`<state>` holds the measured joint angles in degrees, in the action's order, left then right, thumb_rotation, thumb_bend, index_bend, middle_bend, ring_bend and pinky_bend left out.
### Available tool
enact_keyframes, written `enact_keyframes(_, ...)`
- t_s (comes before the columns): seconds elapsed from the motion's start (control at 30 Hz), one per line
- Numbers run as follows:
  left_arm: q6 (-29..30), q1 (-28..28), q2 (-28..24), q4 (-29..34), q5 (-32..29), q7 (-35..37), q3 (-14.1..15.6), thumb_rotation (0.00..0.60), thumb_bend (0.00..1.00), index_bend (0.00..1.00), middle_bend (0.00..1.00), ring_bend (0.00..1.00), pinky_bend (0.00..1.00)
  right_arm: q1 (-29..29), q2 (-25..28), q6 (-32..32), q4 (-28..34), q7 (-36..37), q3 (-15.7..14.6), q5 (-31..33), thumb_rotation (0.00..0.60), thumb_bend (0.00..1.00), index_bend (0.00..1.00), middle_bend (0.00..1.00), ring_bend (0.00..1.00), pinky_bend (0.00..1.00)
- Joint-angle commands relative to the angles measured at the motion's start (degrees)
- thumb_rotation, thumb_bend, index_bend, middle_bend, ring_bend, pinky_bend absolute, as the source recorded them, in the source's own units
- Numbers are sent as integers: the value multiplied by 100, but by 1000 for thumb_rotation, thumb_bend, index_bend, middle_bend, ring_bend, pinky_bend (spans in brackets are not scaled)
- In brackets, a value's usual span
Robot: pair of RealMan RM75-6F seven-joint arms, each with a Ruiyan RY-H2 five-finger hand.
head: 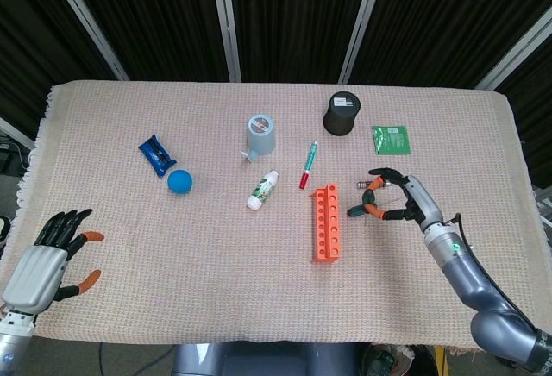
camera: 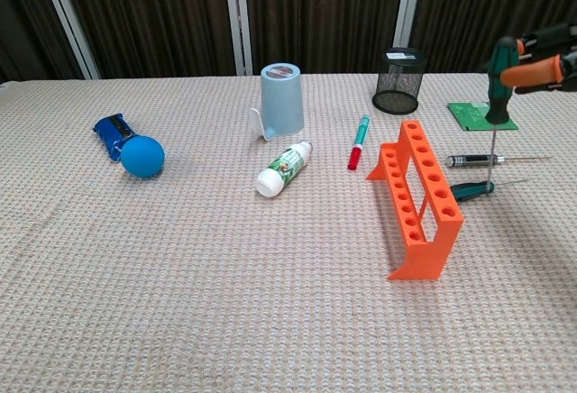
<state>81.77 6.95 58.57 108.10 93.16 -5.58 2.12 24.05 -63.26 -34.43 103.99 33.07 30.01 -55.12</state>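
Head cam sat up high and looked almost straight down, far enough back to catch the whole cloth-covered table [head: 483, 134] edge to edge. Chest cam was low at the near edge, facing across toward the dark curtains, way closer in. Both caught the orange rack [head: 326, 222] [camera: 416, 196] and blue ball [head: 179, 181] [camera: 142, 156].

A tabletop [head: 172, 307] covered in beige woven cloth fills the frame. At lower right, the right hand [head: 404, 199] pinches a small dark-handled tool [head: 373, 202], just right of an orange rack [head: 325, 222] with a row of holes. At lower left, the left hand [head: 47, 255] hovers with fingers spread, holding nothing. Upper centre holds a grey-blue cup [head: 260, 135], a white bottle [head: 263, 190], a red-and-green pen [head: 308, 166] and a black pot [head: 342, 113]. A green card [head: 391, 140] lies upper right. A blue ball [head: 179, 181] and blue packet [head: 155, 153] lie left of centre.
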Motion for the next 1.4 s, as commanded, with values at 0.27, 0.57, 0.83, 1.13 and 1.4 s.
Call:
enact_keyframes(0.27,-22,5,-21,18,3,-11,15,600,257,314,42,0,0,-208,87,229,-18,1552,599,-1197,600,399,576,185,0,0)
enact_keyframes(0.57,-66,13,-40,20,-29,17,31,600,258,314,42,0,0,238,-146,11,-190,1692,589,-839,600,400,576,185,0,0)
enact_keyframes(0.83,-96,13,-36,12,-62,33,43,600,260,312,42,0,0,533,-224,12,-223,1618,410,-584,600,400,576,185,0,0)
enact_keyframes(1.13,-87,11,-29,2,-101,40,26,600,257,307,41,0,0,719,-311,49,-388,1528,206,-390,600,399,576,185,0,0)
enact_keyframes(1.4,-82,6,-35,2,-112,42,26,600,258,307,42,0,0,830,-349,35,-496,1495,128,-224,600,400,576,185,0,0)
